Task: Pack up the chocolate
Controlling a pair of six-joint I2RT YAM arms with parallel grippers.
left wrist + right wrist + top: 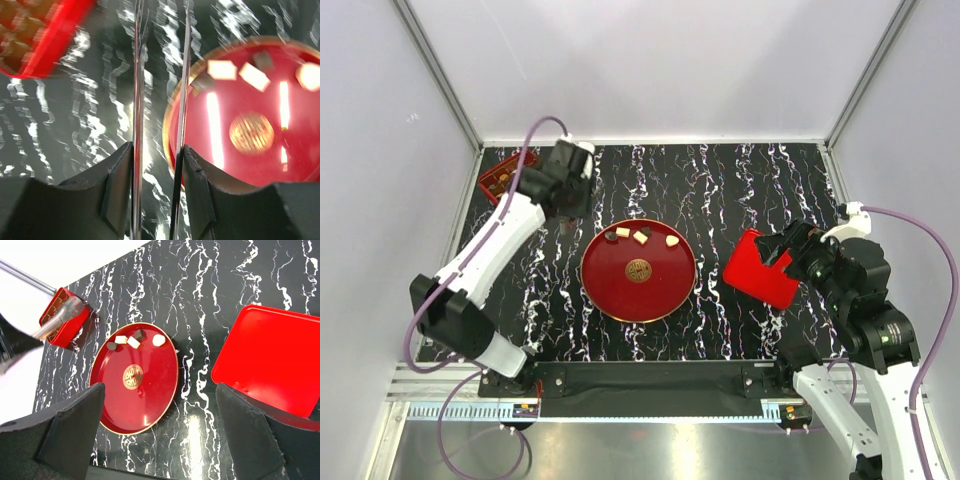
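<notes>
Two hands, left (572,172) part-spread, right (160,440) wide, grasp nothing above black white-veined marble tabletop (740,180) between pale walls.

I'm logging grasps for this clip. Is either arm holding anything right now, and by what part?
Nothing is held. The left gripper is empty; the right gripper stands wide open.

From here I can read no text anywhere; the round red plate (638,298) bears only an illegible gold printed emblem (638,270).
</notes>
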